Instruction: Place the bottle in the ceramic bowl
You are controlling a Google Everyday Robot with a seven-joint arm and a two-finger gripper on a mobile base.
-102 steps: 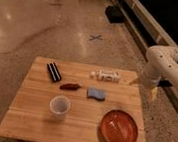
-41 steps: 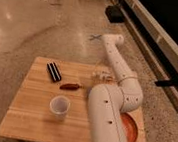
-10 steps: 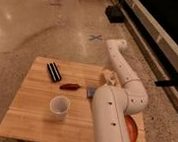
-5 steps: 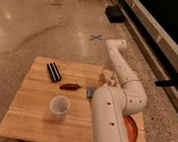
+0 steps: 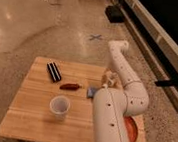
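Gripper low at far edge of wooden table, jaws spread wide, nothing clamped. Bottle not made out, probably hidden under or between jaws. Blue sponge just beside jaws, nearer camera. Ceramic bowl well apart from jaws, mostly behind arm. Looks like pre-grasp. Risk of rolling slim bottle off table edge just past jaws through off-centre closing; of mid-carry slip through cap-only pinch; of clipping sponge through low sweep toward bowl. White cup well apart from jaws, camera-left, clear of path.
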